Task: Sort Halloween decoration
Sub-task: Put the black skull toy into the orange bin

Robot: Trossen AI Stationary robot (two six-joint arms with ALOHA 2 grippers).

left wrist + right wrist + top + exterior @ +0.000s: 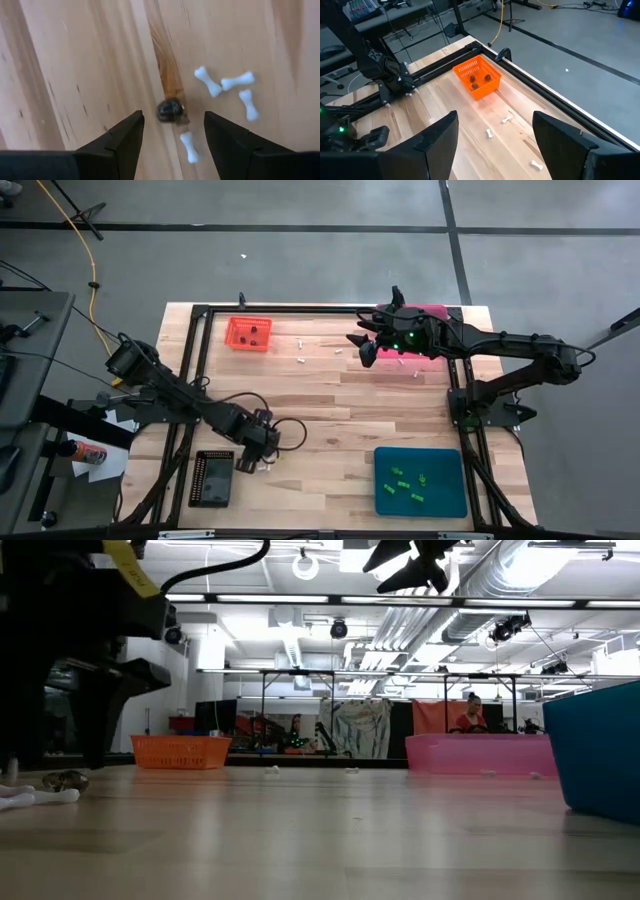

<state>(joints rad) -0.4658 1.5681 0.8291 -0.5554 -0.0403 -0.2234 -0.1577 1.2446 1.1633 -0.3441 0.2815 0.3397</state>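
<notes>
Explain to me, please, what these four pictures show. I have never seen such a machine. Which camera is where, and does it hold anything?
It is a robot with two dark arms at a wooden table, each ending in a two-finger gripper. One camera looks down from above, one sits at table height, and one rides on each wrist. The left gripper is open and low over a dark brown trinket with small white bones beside it. The right gripper is open and raised near the pink tray. Neither holds anything. The orange tray has dark trinkets in it, the teal tray has green trinkets, and a black tray lies near the left arm.
</notes>
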